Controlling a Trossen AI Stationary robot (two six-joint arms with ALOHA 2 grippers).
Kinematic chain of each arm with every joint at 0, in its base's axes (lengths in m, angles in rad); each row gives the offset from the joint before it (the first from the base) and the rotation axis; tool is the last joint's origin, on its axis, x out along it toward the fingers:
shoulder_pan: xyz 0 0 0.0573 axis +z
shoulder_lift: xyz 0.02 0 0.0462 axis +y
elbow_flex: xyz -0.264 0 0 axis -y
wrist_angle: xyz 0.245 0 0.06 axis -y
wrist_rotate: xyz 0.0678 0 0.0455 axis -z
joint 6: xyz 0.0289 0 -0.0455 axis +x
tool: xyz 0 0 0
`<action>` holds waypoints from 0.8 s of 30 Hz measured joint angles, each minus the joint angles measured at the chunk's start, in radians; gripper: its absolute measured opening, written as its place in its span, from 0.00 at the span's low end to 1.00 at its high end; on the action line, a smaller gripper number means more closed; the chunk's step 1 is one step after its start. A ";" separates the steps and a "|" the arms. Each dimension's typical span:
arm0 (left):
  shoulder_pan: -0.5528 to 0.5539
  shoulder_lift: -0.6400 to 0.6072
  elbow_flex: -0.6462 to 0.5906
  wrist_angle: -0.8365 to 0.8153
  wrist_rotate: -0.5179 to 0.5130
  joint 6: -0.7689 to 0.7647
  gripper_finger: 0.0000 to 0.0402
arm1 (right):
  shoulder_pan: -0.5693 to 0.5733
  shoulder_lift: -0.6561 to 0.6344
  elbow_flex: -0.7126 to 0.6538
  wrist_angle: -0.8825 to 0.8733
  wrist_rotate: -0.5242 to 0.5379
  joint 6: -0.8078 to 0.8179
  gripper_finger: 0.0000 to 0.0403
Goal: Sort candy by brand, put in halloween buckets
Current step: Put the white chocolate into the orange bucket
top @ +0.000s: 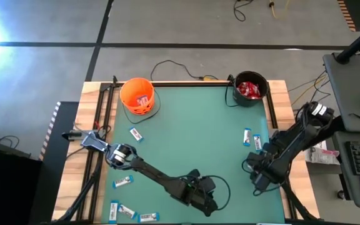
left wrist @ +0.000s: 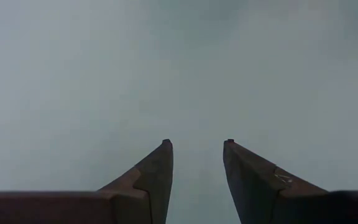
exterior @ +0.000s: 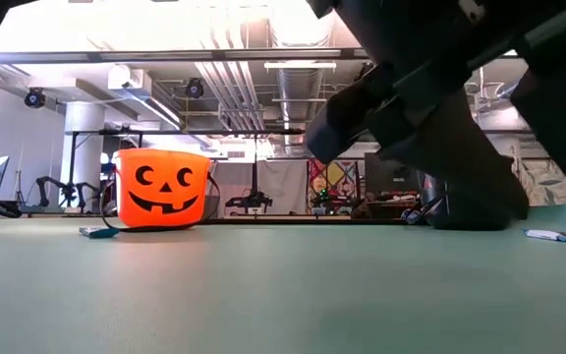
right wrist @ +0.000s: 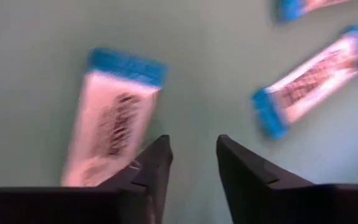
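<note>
At least eight blue-and-white bars (top: 135, 134) lie loose on the green mat (top: 192, 131), the hours counted from overhead with twelve o'clock at the far edge.

- Orange pumpkin bucket (top: 137, 95): eleven o'clock corner, upright, grinning face toward the low camera. Something pale lies inside; I cannot make out what.
- Black cauldron bucket (top: 250, 89): one o'clock corner, upright, red packets (top: 249, 89) heaped in it.
- Bars: one at ten o'clock, just near of the orange bucket. One alone at eight o'clock. Three clustered at seven o'clock by the near edge. Two side by side at three o'clock, close to the right edge. One at four o'clock, under my right gripper.

My left gripper (left wrist: 197, 146): at six o'clock, low over bare mat near the front edge. Fingers (left wrist: 151, 177) parted, a clear gap between the tips, nothing in it and nothing under it but mat.

My right gripper (right wrist: 193, 140): at four o'clock, pointed down at the mat. Fingers (right wrist: 247, 174) released, a narrow gap showing only mat. One bar lies just beside one fingertip and is partly hidden behind it, not between the tips. Two more bars lie farther off, apart from my fingers.
</note>
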 joint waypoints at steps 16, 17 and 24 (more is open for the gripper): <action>-0.005 0.004 -0.004 0.183 -0.043 0.098 0.31 | -0.014 0.014 0.032 0.457 -0.040 -0.219 0.03; -0.005 0.004 -0.011 0.219 -0.033 0.120 0.31 | -0.022 0.015 0.034 0.539 -0.031 -0.251 0.02; -0.017 0.010 -0.037 0.412 -0.025 0.273 0.35 | -0.014 -0.012 0.056 0.673 -0.024 -0.389 0.02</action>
